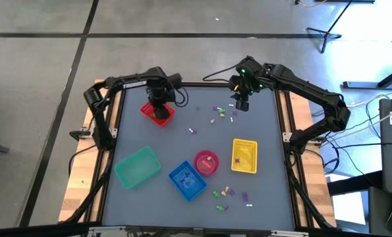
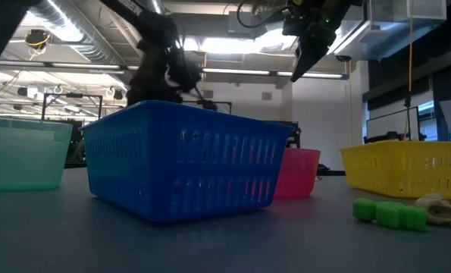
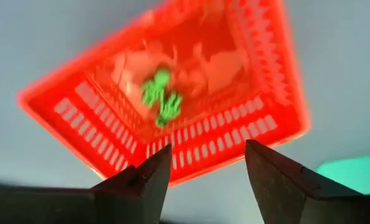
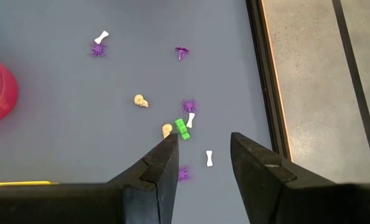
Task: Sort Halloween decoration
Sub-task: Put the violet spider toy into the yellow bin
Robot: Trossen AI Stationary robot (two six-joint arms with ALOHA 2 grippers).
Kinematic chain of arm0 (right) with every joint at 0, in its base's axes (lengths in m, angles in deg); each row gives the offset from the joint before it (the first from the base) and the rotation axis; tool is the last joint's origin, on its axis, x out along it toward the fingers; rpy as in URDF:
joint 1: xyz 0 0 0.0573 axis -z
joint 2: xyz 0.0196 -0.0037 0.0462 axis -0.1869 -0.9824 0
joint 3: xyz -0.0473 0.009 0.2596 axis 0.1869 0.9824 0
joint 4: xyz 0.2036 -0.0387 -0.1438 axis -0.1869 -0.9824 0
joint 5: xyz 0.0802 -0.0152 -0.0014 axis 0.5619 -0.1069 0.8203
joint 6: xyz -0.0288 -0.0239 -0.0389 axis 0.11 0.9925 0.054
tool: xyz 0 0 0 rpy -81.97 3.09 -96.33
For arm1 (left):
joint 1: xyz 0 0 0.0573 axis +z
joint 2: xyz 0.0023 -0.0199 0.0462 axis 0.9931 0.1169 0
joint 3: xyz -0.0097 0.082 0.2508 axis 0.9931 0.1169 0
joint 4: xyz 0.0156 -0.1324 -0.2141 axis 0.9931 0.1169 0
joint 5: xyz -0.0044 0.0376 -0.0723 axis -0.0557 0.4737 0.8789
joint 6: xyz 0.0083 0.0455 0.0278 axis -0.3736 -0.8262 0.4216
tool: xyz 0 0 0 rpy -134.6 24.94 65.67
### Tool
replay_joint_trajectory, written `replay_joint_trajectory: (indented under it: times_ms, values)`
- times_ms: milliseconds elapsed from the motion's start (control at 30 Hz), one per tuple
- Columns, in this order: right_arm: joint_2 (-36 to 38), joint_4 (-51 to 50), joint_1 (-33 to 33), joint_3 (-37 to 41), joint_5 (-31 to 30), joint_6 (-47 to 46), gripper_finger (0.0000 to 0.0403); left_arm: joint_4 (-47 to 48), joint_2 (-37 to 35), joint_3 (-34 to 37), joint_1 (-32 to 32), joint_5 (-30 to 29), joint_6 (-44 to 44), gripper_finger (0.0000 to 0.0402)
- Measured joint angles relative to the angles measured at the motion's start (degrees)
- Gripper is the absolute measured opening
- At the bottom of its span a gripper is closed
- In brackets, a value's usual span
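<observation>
While left tool gapes over red basket | green trinket lies diagonal | right tool apart

Grey table carrying baskets, bowl, trinkets.

Four baskets, one pink bowl, perhaps twenty trinkets scattered.

table centre: open | front row blocked: teal basket, blue basket, yellow basket
</observation>
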Motion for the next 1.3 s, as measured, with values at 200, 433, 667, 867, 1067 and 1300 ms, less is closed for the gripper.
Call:
replay_joint_trajectory:
  times_ms: [200, 433, 667, 867, 1067, 1300]
  values:
    - [0.0, 0.0, 0.0, 0.0, -1.6, 0.0, 0.0143, -10.8, -9.3, 2.0, -1.3, 1.3, 1.0, 0.0185]
    - [0.0, 0.0, 0.0, 0.0, -3.7, 0.0, 0.0143, -28.4, -22.0, 13.5, -4.4, 5.7, 7.8, 0.0184]
    - [0.0, 0.0, 0.0, 0.0, -3.7, 0.0, 0.0143, -36.6, -28.5, 21.2, -9.4, 5.7, 12.6, 0.0184]
    - [0.0, 0.0, 0.0, 0.0, -3.7, 0.0, 0.0143, -38.5, -28.7, 25.1, -13.6, 1.5, 19.1, 0.0184]
    - [-0.1, -2.8, 0.0, 0.0, -2.4, -2.9, 0.0143, -41.9, -28.6, 27.8, -16.7, 0.7, 22.8, 0.0184]
    - [-0.1, -1.9, 0.1, 4.9, -2.3, -3.0, 0.0143, -46.6, -28.6, 28.3, -19.5, 0.7, 22.8, 0.0184]
